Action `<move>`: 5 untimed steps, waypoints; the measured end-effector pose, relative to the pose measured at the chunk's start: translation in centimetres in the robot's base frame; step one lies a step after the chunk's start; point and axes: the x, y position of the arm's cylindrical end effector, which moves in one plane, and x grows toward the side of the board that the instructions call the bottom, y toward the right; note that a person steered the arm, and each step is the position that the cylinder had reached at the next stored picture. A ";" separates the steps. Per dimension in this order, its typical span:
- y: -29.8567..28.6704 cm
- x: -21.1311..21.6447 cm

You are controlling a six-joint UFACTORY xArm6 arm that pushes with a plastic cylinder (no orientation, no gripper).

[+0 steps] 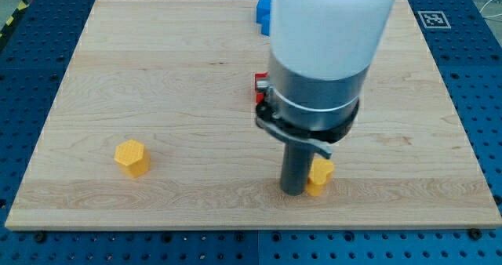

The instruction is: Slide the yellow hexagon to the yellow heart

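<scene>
The yellow hexagon sits on the wooden board toward the view's lower left. The yellow heart lies toward the view's lower middle-right, partly hidden behind the rod. My tip rests on the board right against the heart's left side, far to the right of the hexagon.
A red block shows partly behind the arm's body at the middle. A blue block shows partly at the view's top, also behind the arm. The wooden board lies on a blue perforated table; its bottom edge is close below the tip.
</scene>
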 end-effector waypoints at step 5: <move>-7.2 4.1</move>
